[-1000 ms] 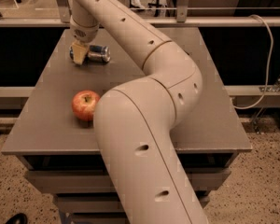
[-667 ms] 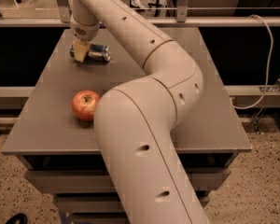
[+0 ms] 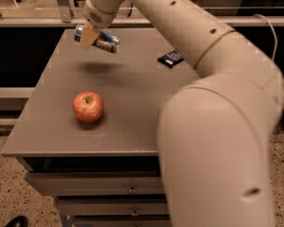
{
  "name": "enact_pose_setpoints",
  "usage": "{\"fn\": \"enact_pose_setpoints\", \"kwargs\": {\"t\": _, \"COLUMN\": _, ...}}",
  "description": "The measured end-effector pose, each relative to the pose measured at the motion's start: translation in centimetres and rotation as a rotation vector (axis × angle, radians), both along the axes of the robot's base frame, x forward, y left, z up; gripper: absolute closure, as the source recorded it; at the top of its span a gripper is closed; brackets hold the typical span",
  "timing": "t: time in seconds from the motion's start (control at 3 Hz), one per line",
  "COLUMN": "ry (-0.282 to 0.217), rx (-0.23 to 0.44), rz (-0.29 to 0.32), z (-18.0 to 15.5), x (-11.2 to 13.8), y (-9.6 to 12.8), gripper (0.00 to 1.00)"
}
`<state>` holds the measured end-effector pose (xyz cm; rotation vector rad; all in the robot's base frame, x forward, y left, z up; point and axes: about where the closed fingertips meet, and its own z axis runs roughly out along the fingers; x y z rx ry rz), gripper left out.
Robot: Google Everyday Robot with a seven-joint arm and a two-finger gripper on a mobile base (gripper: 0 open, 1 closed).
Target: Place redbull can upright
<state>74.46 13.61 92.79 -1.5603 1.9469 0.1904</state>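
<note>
The redbull can (image 3: 103, 40), blue and silver, lies on its side in the air above the far left part of the grey table (image 3: 128, 93). My gripper (image 3: 89, 36) is shut on the redbull can near its left end, with a tan finger pad (image 3: 89, 35) across the can. The can's shadow falls on the table below it. My white arm reaches in from the right foreground and covers much of the table's right side.
A red apple (image 3: 88, 106) sits on the table's near left part. A flat dark blue packet (image 3: 171, 58) lies at the far right, next to my arm. Drawers show below the table's front edge. Floor drops away on the left.
The can was lying on the table with my gripper at it. Now it is lifted off the surface, still on its side. My arm has shifted, and the dark packet has come into sight.
</note>
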Motion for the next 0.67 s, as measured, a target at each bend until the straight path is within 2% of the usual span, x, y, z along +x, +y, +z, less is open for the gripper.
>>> {"fn": "enact_pose_setpoints", "kwargs": {"t": 0.33, "ry": -0.072, "rx": 0.125, "rz": -0.011, "z": 2.5, "x": -2.7, "y": -3.6, "gripper": 1.00}}
{"fn": "enact_pose_setpoints", "kwargs": {"t": 0.67, "ry": -0.149, "rx": 0.294, "rz": -0.008, "z": 4.4, "x": -7.0, "y": -6.3, "gripper": 1.00}}
